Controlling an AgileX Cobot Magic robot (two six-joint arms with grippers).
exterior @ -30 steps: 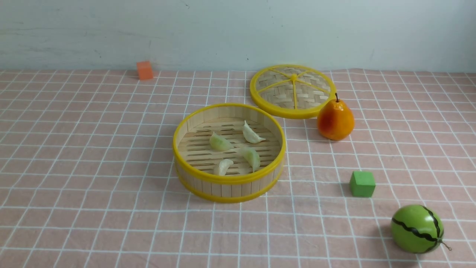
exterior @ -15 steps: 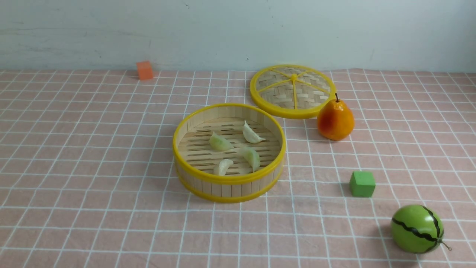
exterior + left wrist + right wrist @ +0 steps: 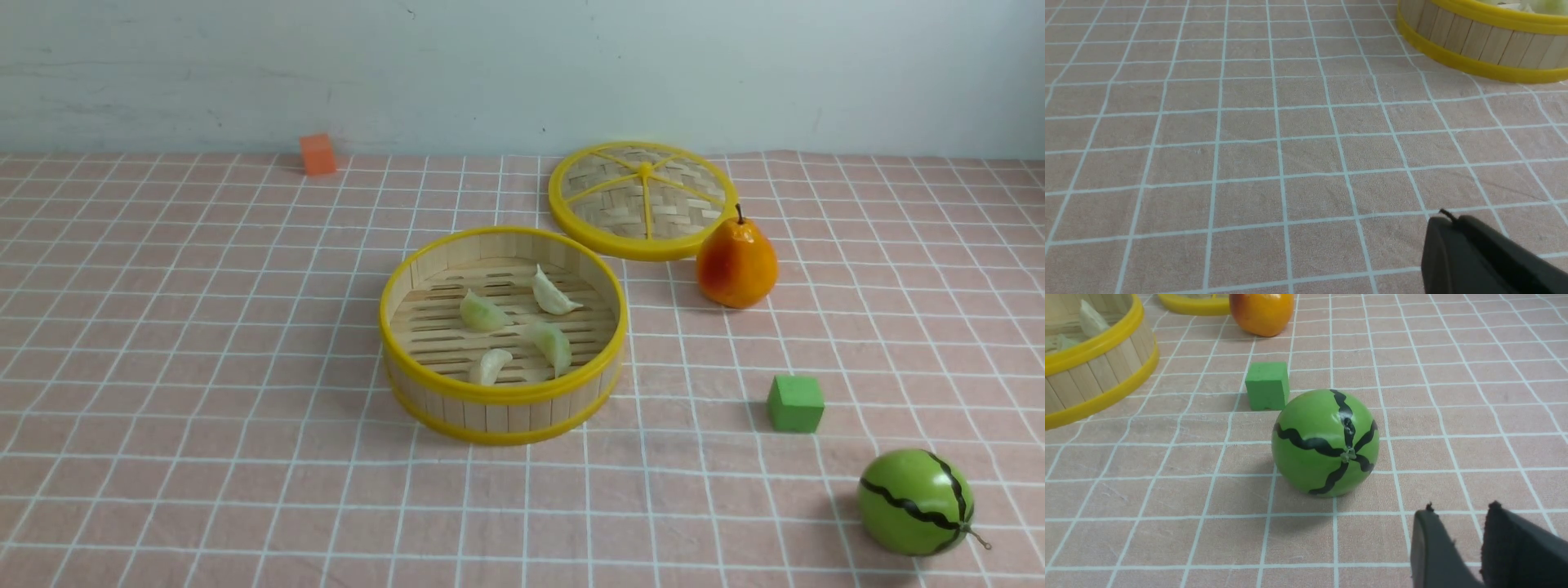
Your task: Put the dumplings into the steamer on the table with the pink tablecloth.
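Nearby: lid (image 3: pixel 643 198), pear (image 3: pixel 735 264), green cube (image 3: pixel 794 403), watermelon (image 3: pixel 915 502) beside steamer (image 3: pixel 502 404).

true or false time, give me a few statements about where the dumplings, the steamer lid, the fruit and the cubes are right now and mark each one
1. All four pale crescent-shaped toy dumplings lie inside the round bamboo steamer basket with yellow rims. True.
2. The flat woven yellow-rimmed lid sits on top of the steamer. False: it lies flat on the pink grid tablecloth behind the steamer, which stands uncovered.
3. The orange-yellow toy pear stands upright just in front of the lid's rim. True.
4. The small green cube is inside the steamer. False: it rests on the cloth, between the pear and the green striped toy watermelon.
5. The small orange cube sits far back near the wall. True.
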